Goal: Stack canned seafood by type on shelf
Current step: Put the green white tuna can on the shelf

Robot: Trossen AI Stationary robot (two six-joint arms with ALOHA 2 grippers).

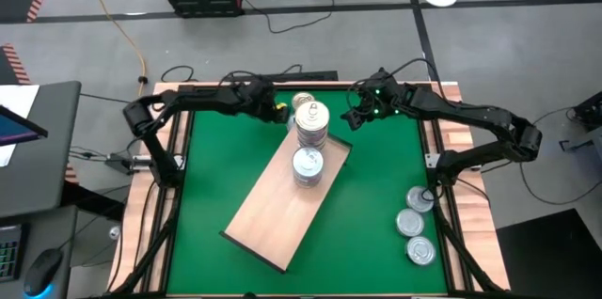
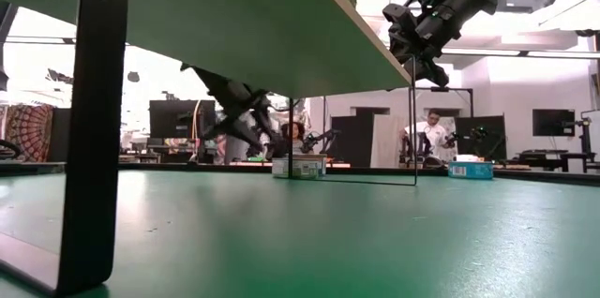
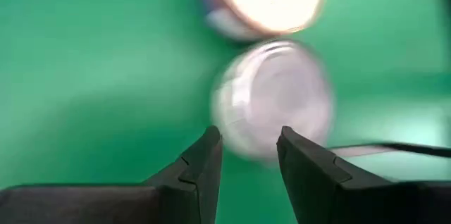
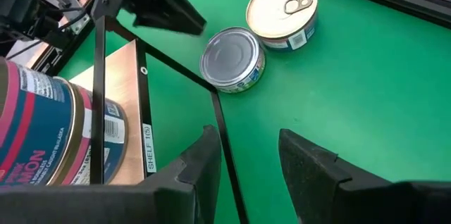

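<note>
Tins [image 1: 311, 126] stacked on my shelf [image 1: 273, 212]; left gripper [image 3: 248, 155] and right gripper [image 4: 245, 155] both hover open, holding nothing, above two loose tins [image 4: 232, 58].

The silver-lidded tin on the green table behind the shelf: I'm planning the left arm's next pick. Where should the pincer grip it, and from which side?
Grip the silver-lidded tin across its low round side wall, coming straight down from above. It lies flat, lid up, with the gold-lidded tin touching one side, so set the left pincer fingers on the two free sides.
</note>
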